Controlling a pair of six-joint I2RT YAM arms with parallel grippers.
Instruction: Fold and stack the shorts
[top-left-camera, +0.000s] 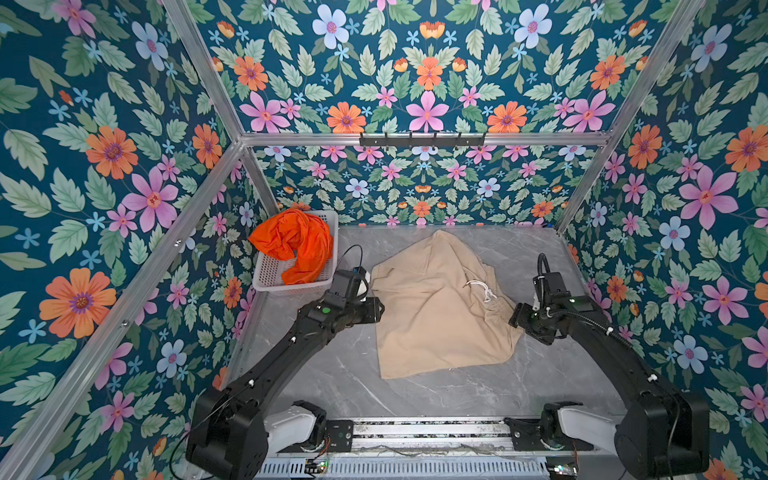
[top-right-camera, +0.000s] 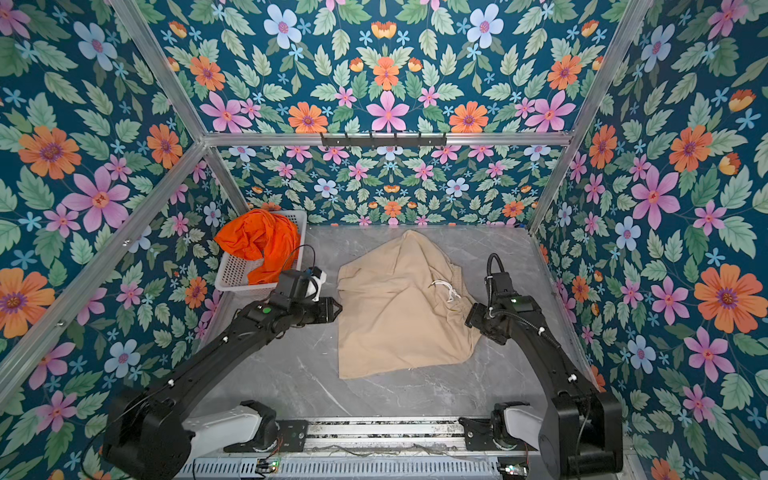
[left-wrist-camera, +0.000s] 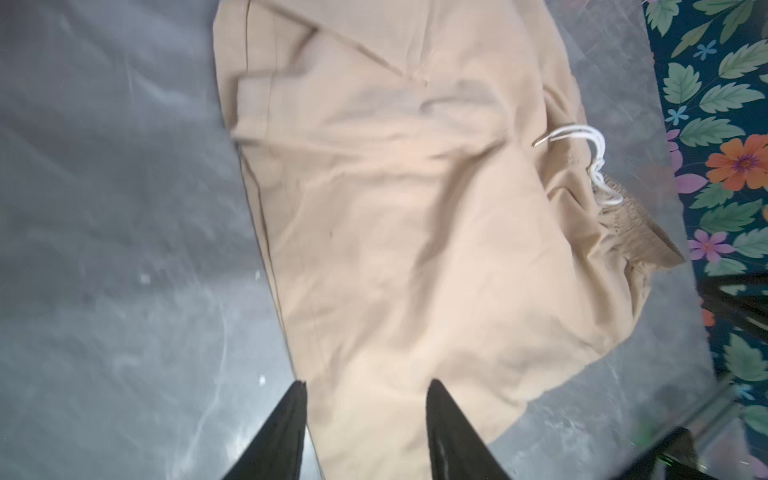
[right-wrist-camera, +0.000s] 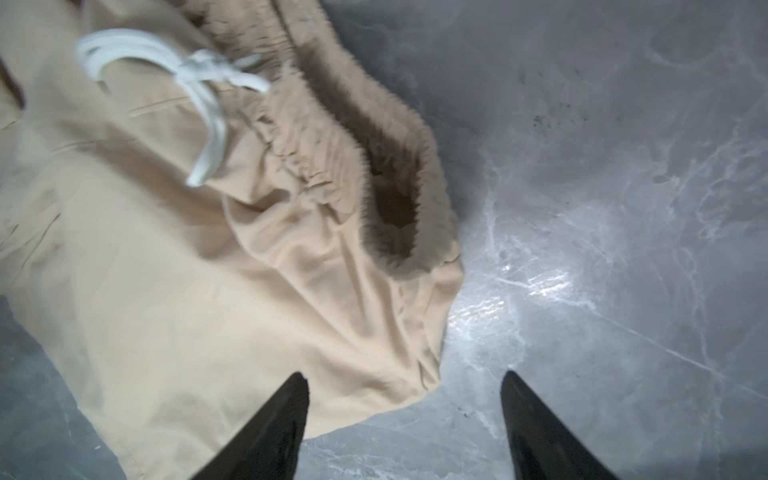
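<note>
The beige shorts (top-left-camera: 436, 316) (top-right-camera: 399, 316) lie crumpled and spread out on the grey marble table, their white drawstring (top-left-camera: 484, 291) (right-wrist-camera: 199, 83) on top near the right side. The orange shorts (top-left-camera: 295, 245) (top-right-camera: 259, 243) sit bunched in the white basket (top-left-camera: 270, 279) (top-right-camera: 232, 274) at the back left. My left gripper (top-left-camera: 376, 309) (left-wrist-camera: 368, 381) hovers open over the beige shorts' (left-wrist-camera: 415, 208) left edge, holding nothing. At the right edge my right gripper (top-left-camera: 515, 318) (right-wrist-camera: 404, 373) stands open and empty, just off the gathered waistband (right-wrist-camera: 332, 166).
The flowered walls and aluminium frame posts close in the table on three sides. A black hook rail (top-left-camera: 422, 139) hangs on the back wall. The arms' base rail (top-left-camera: 415, 432) runs along the front edge. Bare table (top-left-camera: 415, 399) shows in front of the beige shorts.
</note>
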